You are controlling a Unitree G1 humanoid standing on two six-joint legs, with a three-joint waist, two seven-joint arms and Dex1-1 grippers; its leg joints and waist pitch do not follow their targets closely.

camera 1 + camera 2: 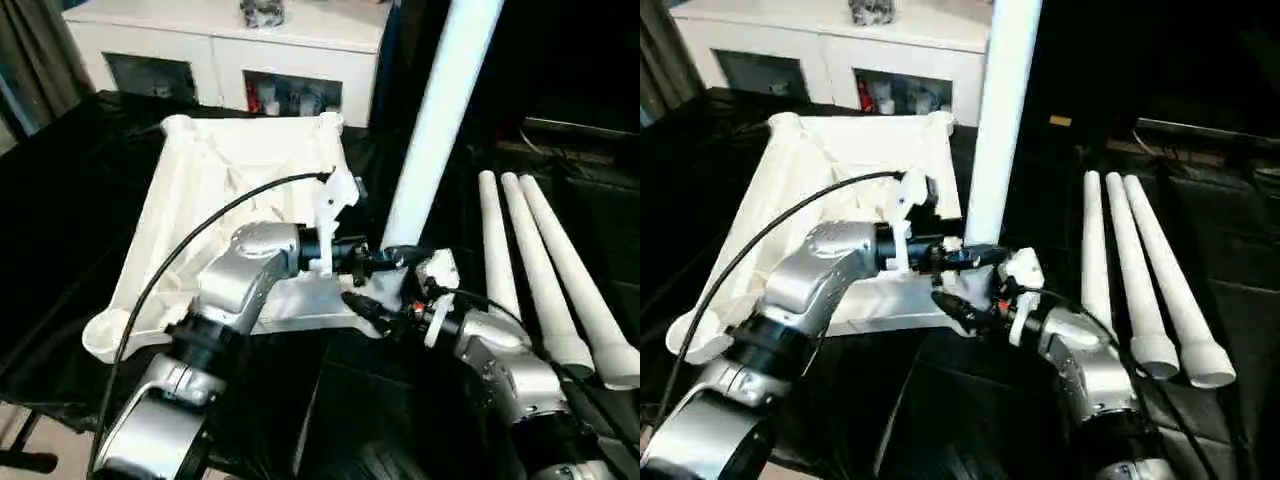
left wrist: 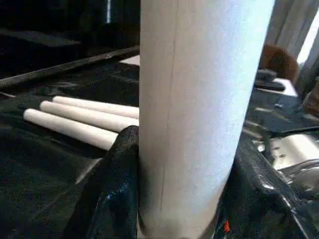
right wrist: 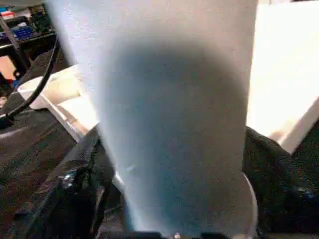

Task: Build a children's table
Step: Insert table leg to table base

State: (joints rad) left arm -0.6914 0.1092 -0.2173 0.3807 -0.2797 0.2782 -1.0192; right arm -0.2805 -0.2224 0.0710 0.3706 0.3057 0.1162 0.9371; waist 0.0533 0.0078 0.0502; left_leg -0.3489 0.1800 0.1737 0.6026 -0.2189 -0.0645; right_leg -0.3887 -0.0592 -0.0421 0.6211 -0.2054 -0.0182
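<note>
While the tabletop lies ribbed side up on the black cloth at centre left of the head view, one upright leg rises from its near right corner socket through the top edge, blocking part of the dark background. Left gripper fingers sit against both sides of that leg near its base, closed on it; the right gripper brackets the same leg from below, fingers partly open, contact indeterminate. Three spare legs lie side by side at right, and a white cabinet stands along the upper edge.
</note>
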